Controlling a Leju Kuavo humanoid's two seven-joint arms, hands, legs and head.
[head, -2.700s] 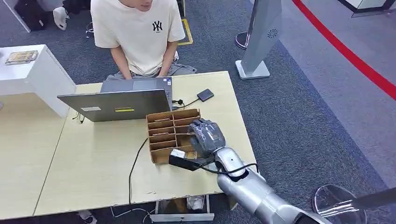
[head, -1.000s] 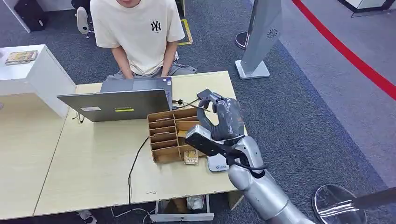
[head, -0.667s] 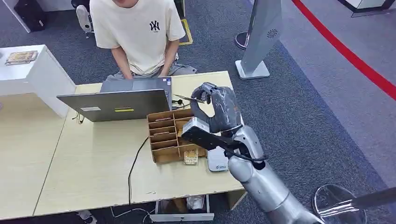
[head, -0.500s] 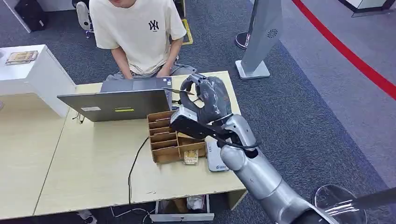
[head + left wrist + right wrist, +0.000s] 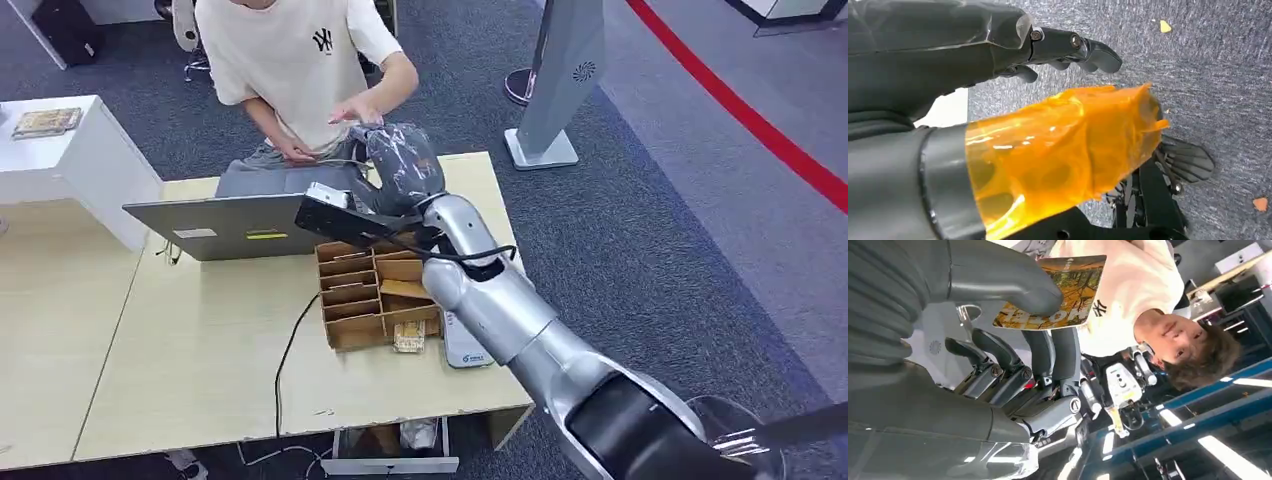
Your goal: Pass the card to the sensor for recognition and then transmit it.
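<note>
Head view: the right hand (image 5: 398, 160) is stretched out over the far edge of the table (image 5: 200, 340), above the laptop (image 5: 245, 222), toward the person (image 5: 300, 60), whose own hand (image 5: 358, 110) reaches to meet it. The white sensor (image 5: 466, 342) lies on the table near the front edge, beside the cardboard organizer (image 5: 375, 290).

Left wrist view: the left hand (image 5: 998, 100) hangs over grey carpet, holding nothing, its fingers (image 5: 1088, 47) loosely apart.

Right wrist view: the thumb and fingers pinch the card (image 5: 1055, 292) by one edge, its printed face showing, with the person just beyond.

The handover looks to be the step in hand. To do it well, keep the card level and steady, and loosen the pinch only once the person has a firm hold.
</note>
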